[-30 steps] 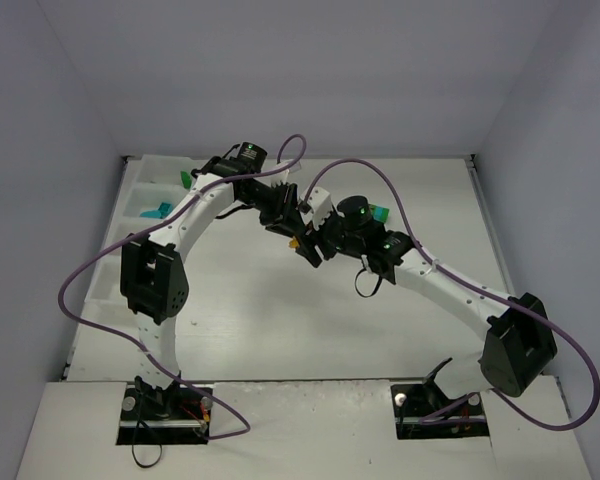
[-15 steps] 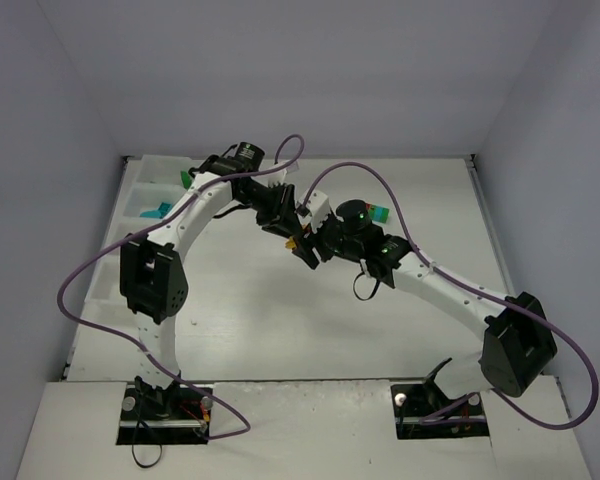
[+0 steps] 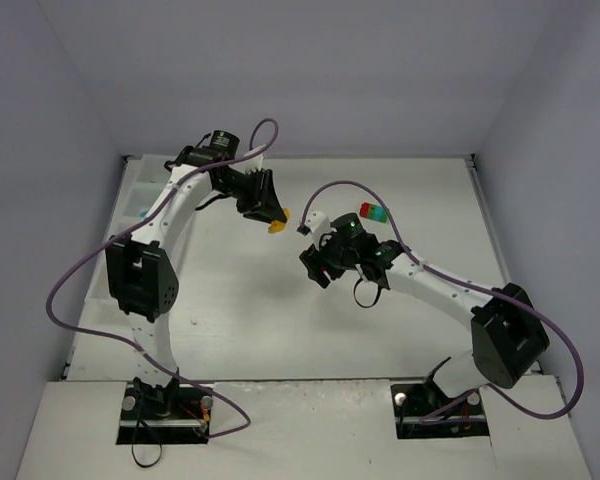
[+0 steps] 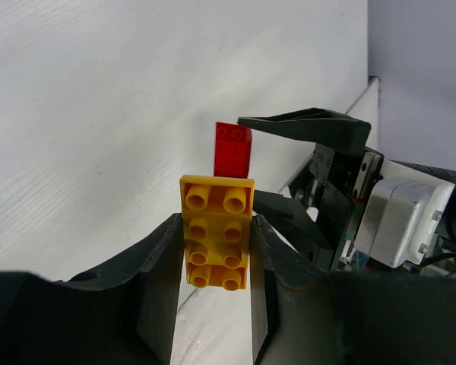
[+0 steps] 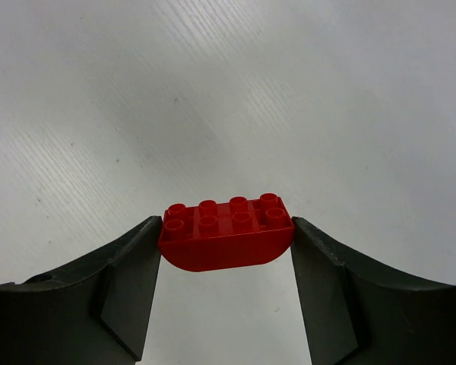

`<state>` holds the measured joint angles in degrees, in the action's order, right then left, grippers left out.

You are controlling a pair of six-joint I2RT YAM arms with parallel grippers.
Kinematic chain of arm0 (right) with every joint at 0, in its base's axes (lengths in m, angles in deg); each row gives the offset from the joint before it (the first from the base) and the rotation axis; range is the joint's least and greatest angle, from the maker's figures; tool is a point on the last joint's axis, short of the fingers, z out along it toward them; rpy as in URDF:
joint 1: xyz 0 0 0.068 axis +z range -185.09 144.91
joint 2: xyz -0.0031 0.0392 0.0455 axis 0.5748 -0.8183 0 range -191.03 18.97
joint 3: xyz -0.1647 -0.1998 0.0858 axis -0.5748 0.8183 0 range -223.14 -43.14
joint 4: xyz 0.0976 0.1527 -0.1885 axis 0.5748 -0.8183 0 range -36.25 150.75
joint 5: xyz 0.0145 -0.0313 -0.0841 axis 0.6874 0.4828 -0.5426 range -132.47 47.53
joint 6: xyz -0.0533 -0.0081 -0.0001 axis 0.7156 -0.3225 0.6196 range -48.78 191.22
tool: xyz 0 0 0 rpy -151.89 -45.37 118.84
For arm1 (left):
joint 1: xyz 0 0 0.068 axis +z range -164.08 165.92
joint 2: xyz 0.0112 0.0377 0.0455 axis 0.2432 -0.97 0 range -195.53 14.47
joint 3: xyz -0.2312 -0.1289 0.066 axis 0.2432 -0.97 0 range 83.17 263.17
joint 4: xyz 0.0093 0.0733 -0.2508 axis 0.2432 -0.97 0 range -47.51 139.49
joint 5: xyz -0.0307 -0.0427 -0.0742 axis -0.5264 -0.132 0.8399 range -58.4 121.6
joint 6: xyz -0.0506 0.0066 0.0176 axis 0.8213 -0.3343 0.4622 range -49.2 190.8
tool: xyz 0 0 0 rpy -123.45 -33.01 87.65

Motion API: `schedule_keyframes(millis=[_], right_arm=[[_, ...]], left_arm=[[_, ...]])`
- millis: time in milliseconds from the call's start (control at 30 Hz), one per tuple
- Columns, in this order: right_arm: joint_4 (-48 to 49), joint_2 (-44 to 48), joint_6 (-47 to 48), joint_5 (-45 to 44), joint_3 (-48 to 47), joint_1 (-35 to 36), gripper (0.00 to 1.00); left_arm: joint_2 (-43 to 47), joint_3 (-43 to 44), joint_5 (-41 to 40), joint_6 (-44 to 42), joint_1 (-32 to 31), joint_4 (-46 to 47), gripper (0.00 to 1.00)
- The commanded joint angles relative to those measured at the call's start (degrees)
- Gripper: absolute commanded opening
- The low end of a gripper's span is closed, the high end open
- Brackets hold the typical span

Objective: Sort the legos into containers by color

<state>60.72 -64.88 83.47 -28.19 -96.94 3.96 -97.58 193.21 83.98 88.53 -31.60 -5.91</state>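
Yellow brick (image 4: 216, 242), a speck overhead, shows eight studs in left tool (image 4: 216, 228).

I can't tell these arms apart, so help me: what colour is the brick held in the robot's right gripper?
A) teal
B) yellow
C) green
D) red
D: the red brick is clamped in the right gripper; the yellow brick is in the left gripper.

Room toward 6 o'clock
Bare tabletop (image 3: 250, 320) there; my left tool (image 3: 276, 225) blocks my right tool (image 3: 315, 272) at 11 o'clock.
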Motion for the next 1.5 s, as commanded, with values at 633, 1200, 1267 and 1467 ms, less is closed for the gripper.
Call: schedule_keyframes(millis=[633,1200,1267,1467], right_arm=[[5.1,2.5,-4.0,4.9,-3.0,-0.5,0.00],[5.9,4.0,-3.2,4.3,-2.0,-1.2,0.00],[6.1,4.0,-3.1,4.9,-2.0,-1.2,0.00],[6.4,4.6,-3.0,6.1,-2.9,-1.2,0.00]], left_arm=[[37.7,-42.7,-55.9,12.6,32.5,13.3,0.00],[33.5,-44.5,-63.1,15.5,35.8,17.5,0.56],[34.1,-43.9,-61.2,15.8,35.8,17.0,0.69],[37.1,-41.0,-55.2,16.5,35.2,15.3,0.75]])
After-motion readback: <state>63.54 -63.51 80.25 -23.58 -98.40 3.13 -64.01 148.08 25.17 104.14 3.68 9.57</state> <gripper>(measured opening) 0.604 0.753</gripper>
